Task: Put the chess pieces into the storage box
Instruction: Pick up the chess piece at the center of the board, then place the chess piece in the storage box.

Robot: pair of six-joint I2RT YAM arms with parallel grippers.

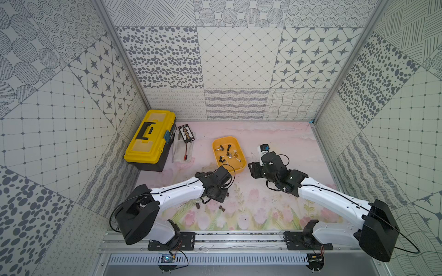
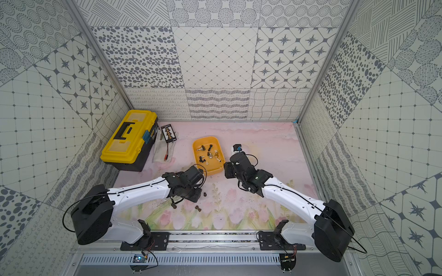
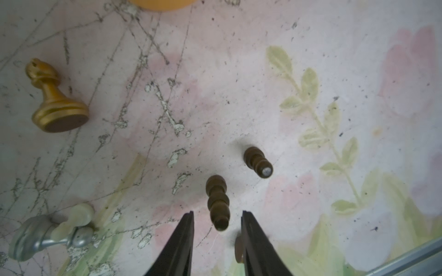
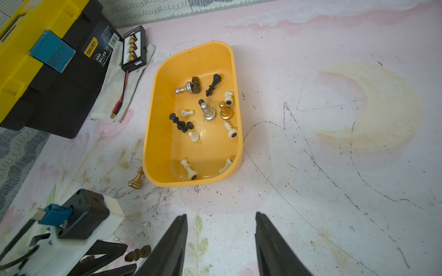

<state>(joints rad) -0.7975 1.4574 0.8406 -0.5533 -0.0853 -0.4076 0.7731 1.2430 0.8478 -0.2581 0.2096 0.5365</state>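
Observation:
The orange-yellow storage box (image 1: pixel 241 153) (image 2: pixel 220 153) (image 4: pixel 153 133) stands mid-mat and holds several chess pieces in dark, cream, silver and gold. Its edge shows in the left wrist view (image 3: pixel 162 4). My left gripper (image 3: pixel 217 211) (image 1: pixel 221 194) is open and low over the mat. A lying dark brown piece (image 3: pixel 216 198) (image 4: pixel 137 254) has its end between the fingertips, untouched. Nearby lie another dark piece (image 3: pixel 258 162), a gold bishop (image 3: pixel 55 98) (image 4: pixel 136 179), and a silver piece (image 3: pixel 33 236) with a cream piece (image 3: pixel 79 215). My right gripper (image 4: pixel 221 214) (image 1: pixel 253 169) hangs open and empty beside the box.
A yellow-and-black toolbox (image 1: pixel 149 139) (image 4: pixel 35 59) stands at the back left. Beside it a black connector board (image 1: pixel 186 133) with red leads lies on a white cloth (image 1: pixel 183 153). Patterned walls close three sides, and a metal rail (image 1: pixel 239 239) runs along the front.

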